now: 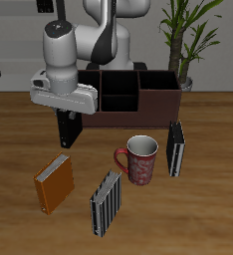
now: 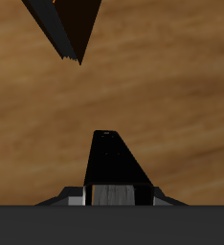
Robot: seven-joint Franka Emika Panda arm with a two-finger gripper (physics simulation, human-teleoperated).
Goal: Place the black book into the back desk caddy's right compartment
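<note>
Black and matte, the black book [image 1: 69,127] hangs upright, long axis vertical, clamped by the fingers [image 1: 67,112] above the wood-grain counter [image 1: 19,129], just in front of the long reddish-brown back desk caddy [image 1: 138,103] whose black-lined right compartment [image 1: 90,88] sits behind the arm.

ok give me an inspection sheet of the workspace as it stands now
surface: wooden table
job's things: black book upright under the jaws, just in front of one end of the back desk caddy, not yet in it
clutter: mug, orange book, grey-and-black striped book, black book with white stripes, all in front of the caddy
grippers: jaws shut on the black book
cables: nothing seen
surroundings: potted plant behind the caddy
</note>
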